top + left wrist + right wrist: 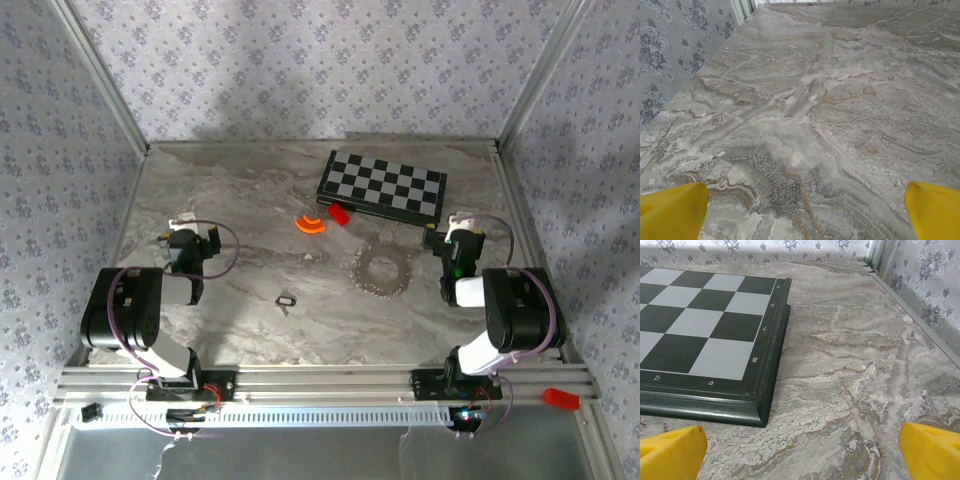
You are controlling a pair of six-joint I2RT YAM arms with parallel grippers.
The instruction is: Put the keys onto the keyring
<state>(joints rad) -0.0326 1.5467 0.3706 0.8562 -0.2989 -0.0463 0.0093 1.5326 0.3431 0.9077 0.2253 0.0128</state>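
Left gripper (186,224) hung with jaws spread wide over the marble table (240,335) on the left, nothing in it. Tiny dark-headed key (287,300) lay near the middle, well apart from the chain loop (383,270) to its right. Right gripper (461,224) had jaws spread wide too, empty, near the chessboard (382,186).

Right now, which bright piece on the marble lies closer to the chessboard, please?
The red block, right beside the chessboard's near edge; the orange arc piece lies farther to its left.
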